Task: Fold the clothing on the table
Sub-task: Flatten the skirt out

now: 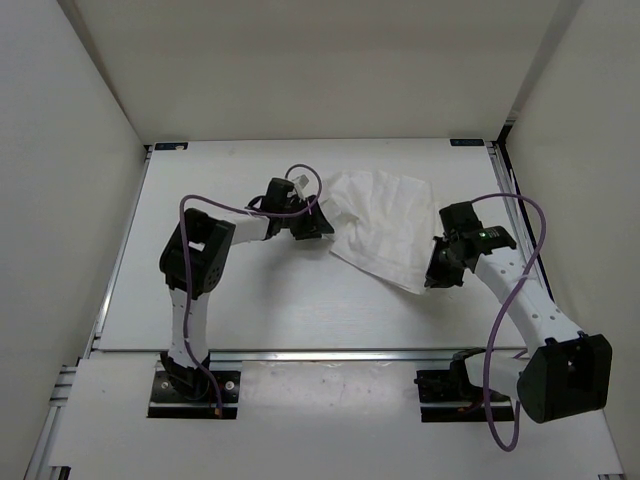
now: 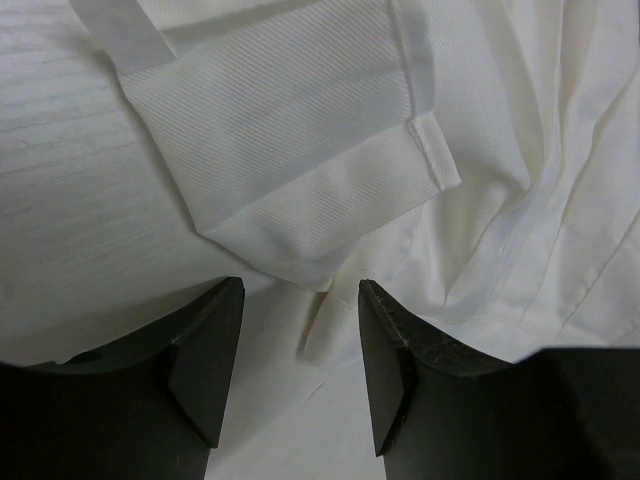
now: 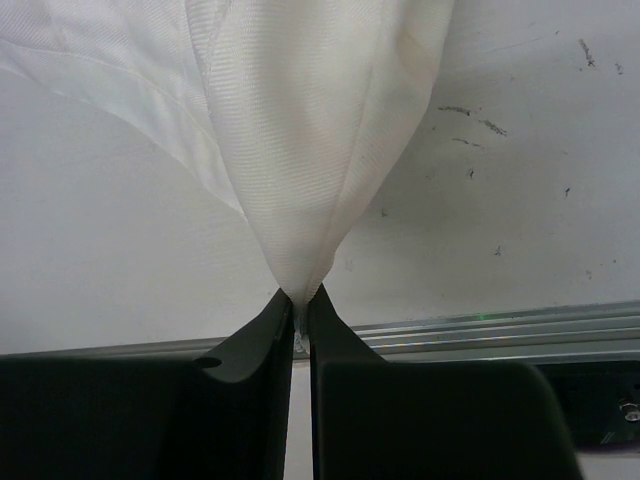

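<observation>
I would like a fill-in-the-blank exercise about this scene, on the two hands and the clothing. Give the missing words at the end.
1. The right hand is ____ on a bunched tip of the clothing.
2. The left hand is ____, with a clear gap between its fingers.
3. The clothing and the table are both ____ in colour.
4. The cable that loops along the right arm is ____.

Missing words: shut; open; white; purple
</observation>
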You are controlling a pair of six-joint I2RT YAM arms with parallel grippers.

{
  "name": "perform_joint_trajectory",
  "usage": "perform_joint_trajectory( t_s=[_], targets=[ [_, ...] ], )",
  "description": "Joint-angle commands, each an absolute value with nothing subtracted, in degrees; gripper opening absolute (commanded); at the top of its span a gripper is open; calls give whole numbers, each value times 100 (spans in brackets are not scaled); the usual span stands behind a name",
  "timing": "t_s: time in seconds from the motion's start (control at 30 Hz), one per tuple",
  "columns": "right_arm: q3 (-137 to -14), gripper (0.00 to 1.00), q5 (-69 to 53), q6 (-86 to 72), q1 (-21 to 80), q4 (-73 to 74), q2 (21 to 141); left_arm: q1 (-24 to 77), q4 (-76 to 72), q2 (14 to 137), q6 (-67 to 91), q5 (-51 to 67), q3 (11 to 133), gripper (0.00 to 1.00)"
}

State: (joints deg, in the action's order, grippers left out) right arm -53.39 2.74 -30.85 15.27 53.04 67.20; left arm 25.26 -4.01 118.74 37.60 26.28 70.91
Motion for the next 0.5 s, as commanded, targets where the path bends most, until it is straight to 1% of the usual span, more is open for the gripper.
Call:
perform_joint_trajectory(
  t_s=[0.0,0.07,0.2,0.27,0.37,0.43,0.47],
  targets=[
    [-5274,0,202,-2936,1441,5396,6697,2768,-166,11839,3700,2680,7111,60],
    [-5239,0,211,-2935,1476,5344,6732,2847,-342,11751,3928,2865,6926,61],
    [-5273,0,237,-2935,1468,5309,6706,2944,-650,11698,4228,3198,6549,60],
    [-5291,0,237,-2900,1407,5317,6706,2997,-642,11733,4341,3217,6548,55],
    [-5282,0,211,-2856,1336,5239,6688,3059,-773,11768,4403,3252,6530,53],
    [-5300,0,228,-2883,1354,5247,6688,3120,-878,11908,4474,3190,6600,46],
    [-5326,0,194,-2874,1362,5238,6688,3085,-1018,11987,4578,3277,6618,29]
  ],
)
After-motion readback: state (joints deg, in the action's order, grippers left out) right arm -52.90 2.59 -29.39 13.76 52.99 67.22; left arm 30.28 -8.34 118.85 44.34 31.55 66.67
